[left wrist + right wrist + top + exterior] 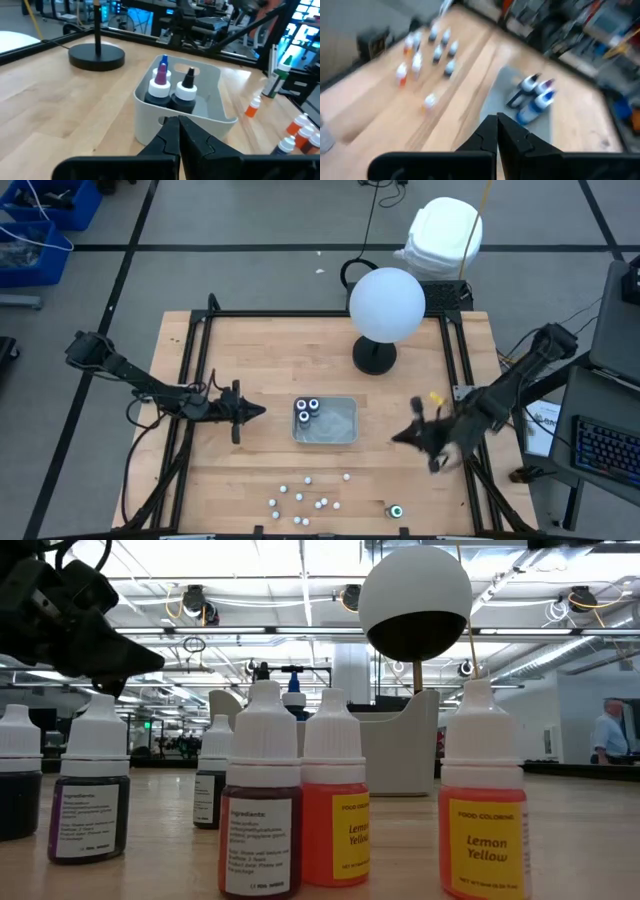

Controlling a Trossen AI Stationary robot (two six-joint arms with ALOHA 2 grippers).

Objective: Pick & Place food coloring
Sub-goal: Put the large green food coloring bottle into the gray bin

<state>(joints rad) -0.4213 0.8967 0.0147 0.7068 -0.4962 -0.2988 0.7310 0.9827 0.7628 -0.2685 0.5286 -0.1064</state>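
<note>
A: Wooden table (270,360), black frame round it. Far along?

B: Early, judging by the count. Three dark bottles (308,410) upright in the tray (340,428), bunched at its left end. Roughly ten loose bottles (305,498) scattered near the front edge, well apart from the tray. One teal-topped bottle (396,510) off to their right.

A: Grippers?

B: Left gripper (255,412) just left of the tray, fingers pressed together, pinching nothing. Right gripper (400,438) to the right of the tray, likewise pressed together and empty.

A: So most left to move?

B: Looks so: the whole front cluster, plus the teal-topped one.

A: Anything in the way?

B: Lamp (374,357) behind the tray, white globe overhanging the back of the table; probably no bother for a path from front edge to tray. Small yellow thing (435,396) by the right arm, too small to name. Worse, likely: loose bottles close together, so easy to knock a neighbour when reaching for one. Plenty of room in the tray's right end.
</note>
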